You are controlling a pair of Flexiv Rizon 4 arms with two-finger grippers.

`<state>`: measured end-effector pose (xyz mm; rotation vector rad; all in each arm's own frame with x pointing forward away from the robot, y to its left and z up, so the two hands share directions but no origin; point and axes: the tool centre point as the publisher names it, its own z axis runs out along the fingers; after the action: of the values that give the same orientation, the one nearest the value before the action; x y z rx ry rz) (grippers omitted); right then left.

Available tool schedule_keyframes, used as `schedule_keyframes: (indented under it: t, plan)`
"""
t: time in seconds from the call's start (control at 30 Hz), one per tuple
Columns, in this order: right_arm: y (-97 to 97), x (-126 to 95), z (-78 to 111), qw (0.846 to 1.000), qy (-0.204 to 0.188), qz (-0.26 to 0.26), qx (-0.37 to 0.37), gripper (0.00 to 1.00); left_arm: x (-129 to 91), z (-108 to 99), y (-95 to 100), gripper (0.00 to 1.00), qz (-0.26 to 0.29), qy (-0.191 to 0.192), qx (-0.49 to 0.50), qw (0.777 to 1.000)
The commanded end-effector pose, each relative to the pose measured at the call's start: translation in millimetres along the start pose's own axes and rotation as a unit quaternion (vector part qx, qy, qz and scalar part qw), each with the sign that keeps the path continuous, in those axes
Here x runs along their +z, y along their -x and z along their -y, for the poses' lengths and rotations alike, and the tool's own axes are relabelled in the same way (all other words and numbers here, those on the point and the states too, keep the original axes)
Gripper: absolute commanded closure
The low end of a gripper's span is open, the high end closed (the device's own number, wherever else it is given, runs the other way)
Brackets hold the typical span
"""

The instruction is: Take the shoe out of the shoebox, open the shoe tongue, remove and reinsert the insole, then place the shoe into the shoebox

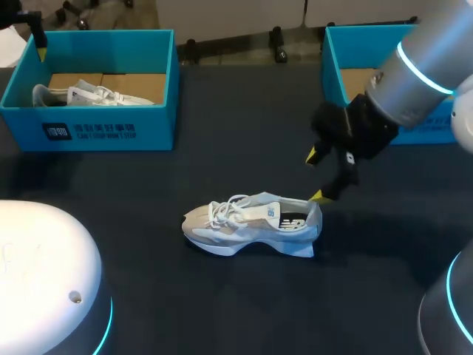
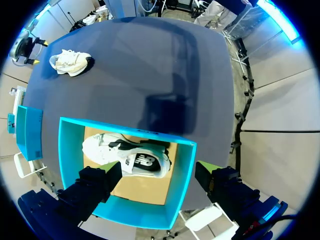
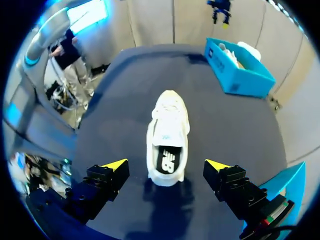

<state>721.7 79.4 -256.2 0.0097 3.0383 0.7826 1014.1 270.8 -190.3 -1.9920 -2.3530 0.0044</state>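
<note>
Head view: shoe (image 1: pixel 251 222) upright on worktop (image 1: pixel 222 148), outside shoebox (image 1: pixel 111 126); right tool (image 1: pixel 319 176) released, just beside heel.
Left wrist view: left tool (image 2: pixel 159 169) released, above shoebox holding second shoe (image 2: pixel 125 155).
Right wrist view: shoe ahead of spread fingers (image 3: pixel 116 165), untouched.

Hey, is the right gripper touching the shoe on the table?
Apart. In the right wrist view the right gripper is open, and bare table shows on both sides between it and the shoe.

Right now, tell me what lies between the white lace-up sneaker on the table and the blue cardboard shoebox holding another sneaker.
Nothing: the head view shows only bare dark tabletop between the white lace-up sneaker and that blue cardboard shoebox.
</note>
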Motion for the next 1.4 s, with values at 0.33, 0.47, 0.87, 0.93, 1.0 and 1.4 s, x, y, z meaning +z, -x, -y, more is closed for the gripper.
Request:
schedule_keyframes:
  t: [0.33,0.47,0.87,0.93,1.0,1.4]
  plan:
    - [-6.9,-6,38.0,0.995,0.069,0.061,-0.043,0.00,0,2,-0.1,0.00,-0.001,0.002,0.000,1.000]
    - [-8.7,1,48.1,0.994,0.061,0.046,-0.078,0.00,0,2,-0.1,0.00,-0.001,0.002,0.000,1.000]
    - [-8.7,1,48.1,0.994,0.061,0.046,-0.078,0.00,0,2,-0.1,0.00,-0.001,0.002,0.000,1.000]
    - [-8.7,1,48.1,0.994,0.061,0.046,-0.078,0.00,0,2,-0.1,0.00,-0.001,0.002,0.000,1.000]
    - [-8.7,1,48.1,0.994,0.061,0.046,-0.078,0.00,0,2,-0.1,0.00,-0.001,0.002,0.000,1.000]
    - [-4.2,7,75.6,0.992,0.056,0.081,-0.085,0.00,0,2,-0.1,0.00,-0.001,0.002,0.000,1.000]
